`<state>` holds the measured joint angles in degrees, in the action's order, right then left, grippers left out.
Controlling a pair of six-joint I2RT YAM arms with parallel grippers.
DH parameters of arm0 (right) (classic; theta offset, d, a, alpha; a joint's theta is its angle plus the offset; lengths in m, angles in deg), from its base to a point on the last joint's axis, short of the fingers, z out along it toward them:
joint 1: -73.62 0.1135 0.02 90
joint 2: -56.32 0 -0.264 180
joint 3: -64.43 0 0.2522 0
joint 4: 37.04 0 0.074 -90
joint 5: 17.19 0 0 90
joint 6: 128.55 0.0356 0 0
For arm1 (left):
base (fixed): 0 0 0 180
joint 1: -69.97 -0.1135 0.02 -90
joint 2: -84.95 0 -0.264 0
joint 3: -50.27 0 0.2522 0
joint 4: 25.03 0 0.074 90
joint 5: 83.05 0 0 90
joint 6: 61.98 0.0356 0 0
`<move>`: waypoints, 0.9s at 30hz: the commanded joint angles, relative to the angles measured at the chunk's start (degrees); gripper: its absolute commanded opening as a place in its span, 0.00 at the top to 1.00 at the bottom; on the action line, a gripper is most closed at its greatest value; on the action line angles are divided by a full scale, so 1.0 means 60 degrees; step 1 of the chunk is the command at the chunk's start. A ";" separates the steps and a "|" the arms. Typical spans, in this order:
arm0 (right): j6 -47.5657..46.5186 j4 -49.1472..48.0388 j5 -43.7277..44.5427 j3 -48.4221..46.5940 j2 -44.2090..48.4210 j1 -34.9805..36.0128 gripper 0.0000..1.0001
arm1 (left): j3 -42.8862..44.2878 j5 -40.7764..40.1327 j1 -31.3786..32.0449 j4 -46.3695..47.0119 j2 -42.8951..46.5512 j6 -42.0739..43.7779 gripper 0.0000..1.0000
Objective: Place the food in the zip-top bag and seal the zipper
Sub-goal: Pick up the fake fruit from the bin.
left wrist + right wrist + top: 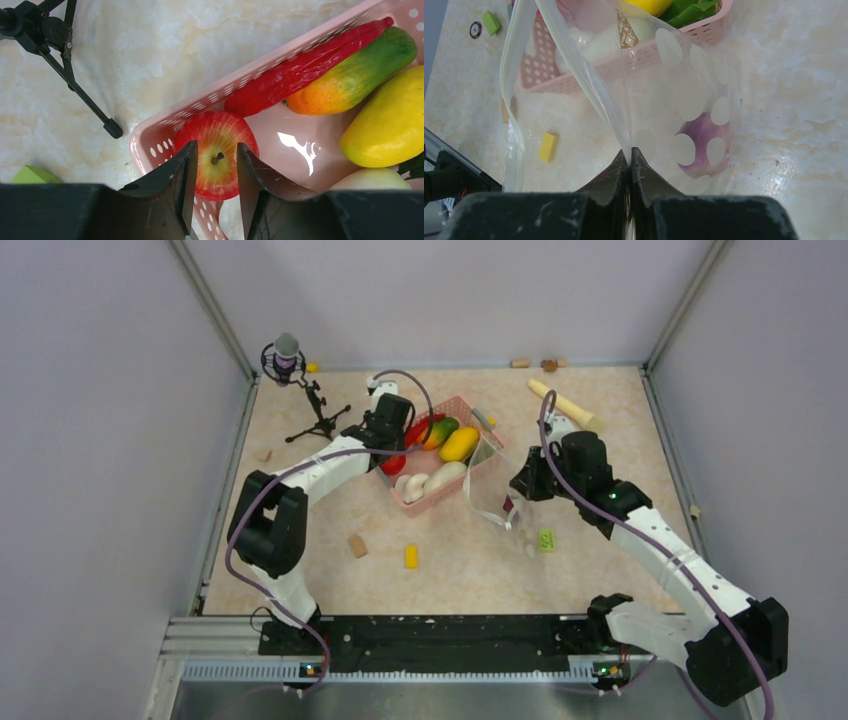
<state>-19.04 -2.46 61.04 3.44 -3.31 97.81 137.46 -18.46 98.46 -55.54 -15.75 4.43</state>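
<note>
The red apple point(216, 150) lies in the near-left corner of the pink basket point(150, 131). My left gripper point(216, 145) hangs over it, one finger on each side of the stem, the jaws partly closed; whether they touch the apple does not show. Beside the apple lie a red chili point(300, 65), an orange-green mango point(350, 75), a yellow mango point(390, 125) and a white piece point(372, 179). My right gripper point(629, 152) is shut on the mouth edge of the zip-top bag point(694, 75), holding it up with its zipper unsealed. A purple onion point(704, 145) sits inside the bag.
A microphone on a black tripod point(300, 390) stands left of the basket point(455, 405). A wooden roller point(565, 405) lies at the back right. Small blocks sit on the table: green point(546, 539), yellow point(411, 556) and tan point(357, 545).
</note>
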 commanded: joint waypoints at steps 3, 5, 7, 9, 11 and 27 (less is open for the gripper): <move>-0.0078 -0.0181 0.0174 0.0033 0.0173 -0.0044 0.97 | 0.0477 -0.0110 -0.0062 0.0046 -0.0287 0.0096 0.62; -0.0090 -0.0173 0.0187 0.0035 0.0170 -0.0046 0.97 | 0.0507 -0.0126 -0.0067 -0.0021 -0.0333 0.0074 0.65; -0.0100 -0.0163 0.0189 0.0033 0.0185 -0.0045 0.97 | 0.0506 -0.0184 -0.0059 -0.0076 -0.0357 0.0051 0.67; -0.0108 -0.0157 0.0204 0.0033 0.0184 -0.0046 0.97 | 0.0478 -0.0226 -0.0065 -0.0090 -0.0366 0.0029 0.69; -0.0102 -0.0140 0.0218 0.0033 0.0183 -0.0043 0.97 | 0.0477 -0.0232 -0.0063 -0.0124 -0.0389 0.0022 0.72; -0.0118 -0.0094 0.0262 0.0019 0.0207 -0.0035 0.97 | 0.0412 0.0001 -0.0086 -0.0153 -0.0508 -0.0066 0.77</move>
<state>-19.06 -2.40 61.98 3.44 -3.31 97.81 138.22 -18.53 98.38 -56.85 -17.85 4.25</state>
